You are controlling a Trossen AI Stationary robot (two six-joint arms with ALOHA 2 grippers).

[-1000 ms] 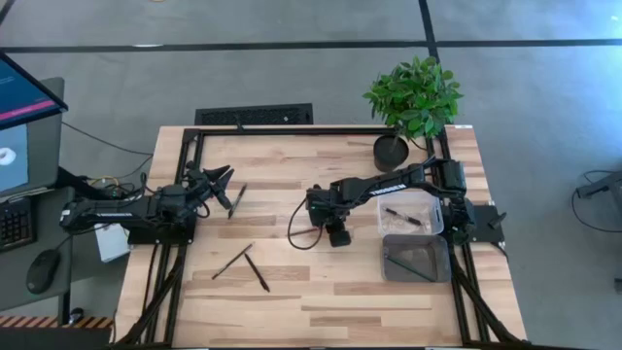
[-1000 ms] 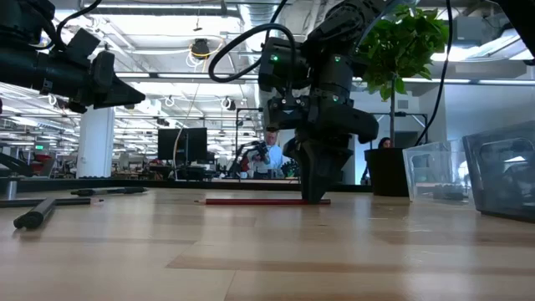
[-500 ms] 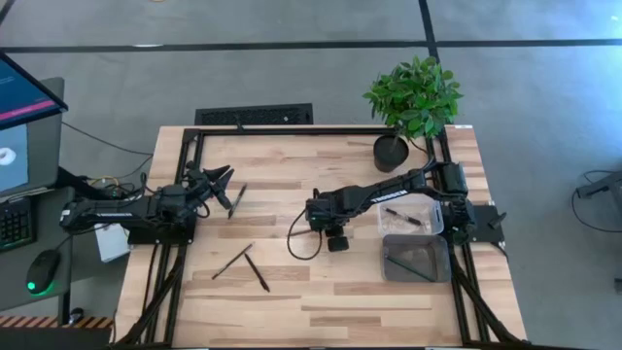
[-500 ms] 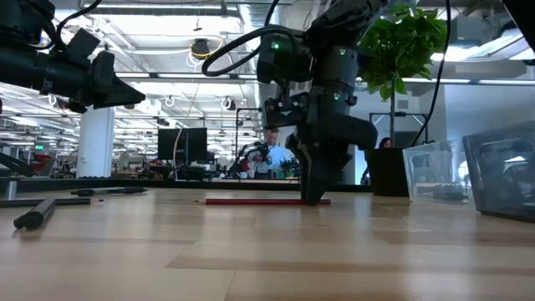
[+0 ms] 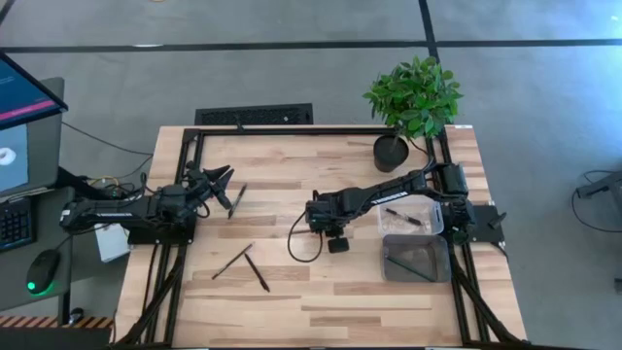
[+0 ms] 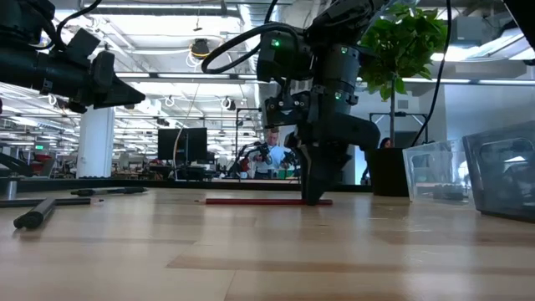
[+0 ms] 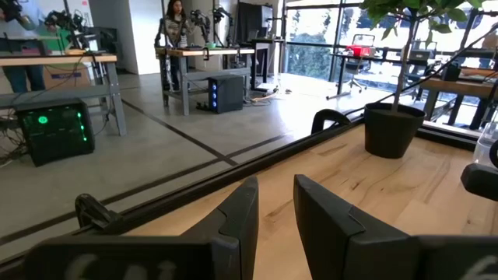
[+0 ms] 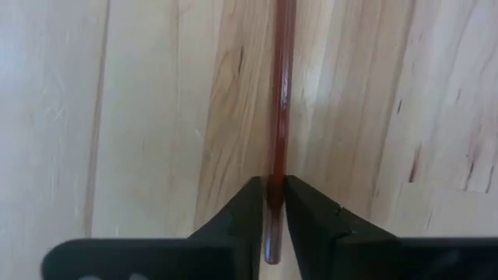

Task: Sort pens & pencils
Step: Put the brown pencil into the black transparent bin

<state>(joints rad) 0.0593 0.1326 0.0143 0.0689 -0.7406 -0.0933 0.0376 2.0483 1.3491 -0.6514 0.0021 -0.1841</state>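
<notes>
A reddish-brown pencil (image 8: 280, 93) lies flat on the wooden table, also seen as the red stick (image 6: 259, 201) in the low view. My right gripper (image 8: 272, 198) (image 5: 326, 220) stands over it near mid-table, pointing down and shut on it. My left gripper (image 5: 222, 180) (image 7: 274, 210) hovers open above the table's left part, touching nothing. One dark pencil (image 5: 238, 199) lies just beside it. Two more dark pencils (image 5: 233, 261) (image 5: 258, 273) lie crossed toward the near edge. My right gripper pinches the reddish-brown pencil between its two fingers (image 8: 245, 210) close to one end (image 8: 274, 180). It comes from above, pointing down, with the fingers across the pencil. The pencil lies level on the table (image 6: 251, 201), its long part reaching away from the gripper.
Two clear bins (image 5: 433, 216) (image 5: 442, 261) stand at the table's right side, each with dark sticks inside. A potted plant (image 5: 413, 97) stands at the far right corner. A black frame rail (image 5: 292, 129) runs along the far edge. People and desks show in the room beyond.
My right arm has shifted a little toward the near edge while its gripper stays down at the red pencil. The pencil has kept its place on the table. My left arm has kept still.
</notes>
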